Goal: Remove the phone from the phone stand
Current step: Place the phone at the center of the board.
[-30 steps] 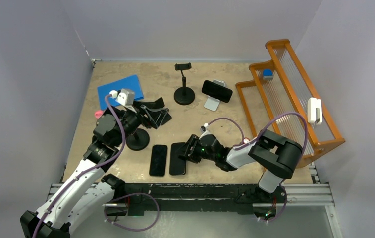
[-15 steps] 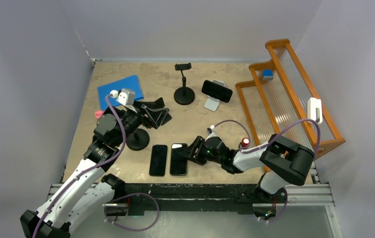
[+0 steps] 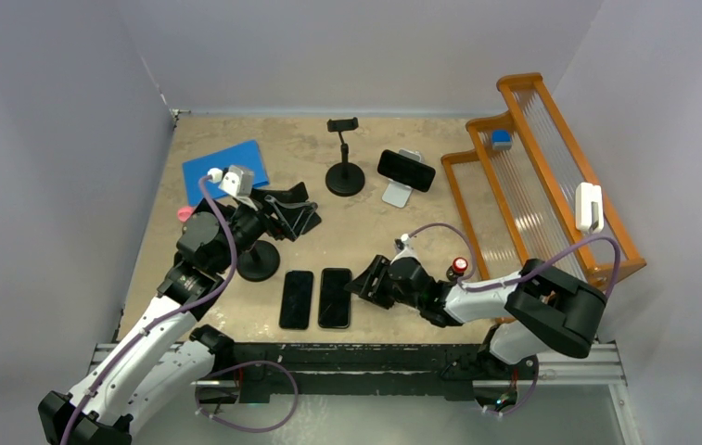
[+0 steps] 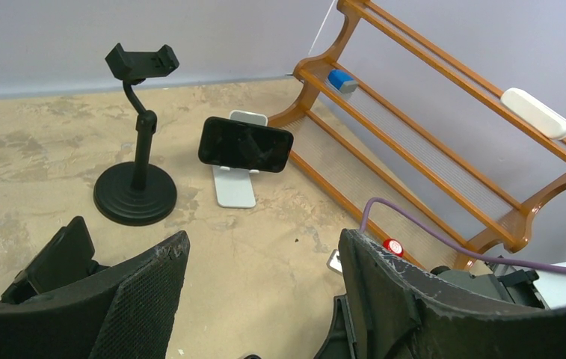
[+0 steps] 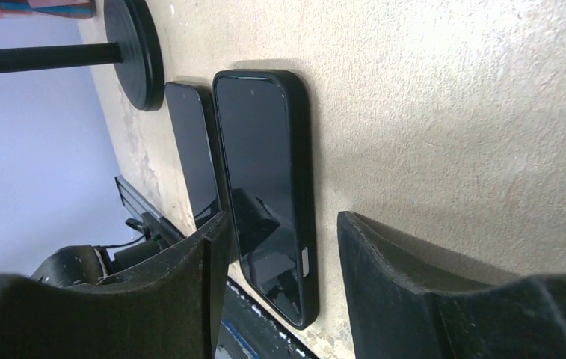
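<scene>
We take the white stand (image 3: 397, 196) at the far side as our mark: a phone (image 3: 406, 170) leans across it in landscape. Nearer than the stand and to its left, a flat phone (image 3: 334, 297) lies beside a second flat phone (image 3: 297, 298). Our right gripper (image 3: 365, 281) reaches low along the table, jaws apart and empty, just right of the flat phone. Well left of the stand, our left gripper (image 3: 289, 211) hovers raised on a bent arm, jaws wide, holding nothing.

Three phones (image 3: 296, 298) (image 3: 334, 297) (image 3: 406, 170); three phone stands (image 3: 344, 176) (image 3: 397, 195) (image 3: 258, 263); one wooden rack (image 3: 479, 121); one blue mat (image 3: 226, 167); two arms (image 3: 157, 324) (image 3: 486, 297)
</scene>
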Robot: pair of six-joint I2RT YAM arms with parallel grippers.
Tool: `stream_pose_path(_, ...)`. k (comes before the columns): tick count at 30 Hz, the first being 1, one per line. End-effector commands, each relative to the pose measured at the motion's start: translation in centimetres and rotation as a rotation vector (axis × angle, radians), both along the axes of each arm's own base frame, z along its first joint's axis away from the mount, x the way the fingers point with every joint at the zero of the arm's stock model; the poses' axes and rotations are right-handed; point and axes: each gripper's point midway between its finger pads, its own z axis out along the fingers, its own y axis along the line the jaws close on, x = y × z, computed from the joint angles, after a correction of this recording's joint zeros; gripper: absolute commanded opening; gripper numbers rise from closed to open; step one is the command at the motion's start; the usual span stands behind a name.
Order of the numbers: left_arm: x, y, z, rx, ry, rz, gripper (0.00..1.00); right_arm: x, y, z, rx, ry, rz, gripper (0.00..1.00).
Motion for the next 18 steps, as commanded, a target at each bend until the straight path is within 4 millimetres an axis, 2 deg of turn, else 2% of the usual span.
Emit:
stream_pose_path(1, -0.5, -0.2, 3.0, -0.046, -0.058, -0.018, 0.71, 0.7, 0.2, 0.3, -0.031, -0.04, -0.003, 0.56)
stream_pose_path(18, -0.5, -0.3, 2.9, -0.045, -0.055, -0.026, 0.71, 0.6, 2.6, 0.9, 0.017, -0.038, 0.057, 0.54)
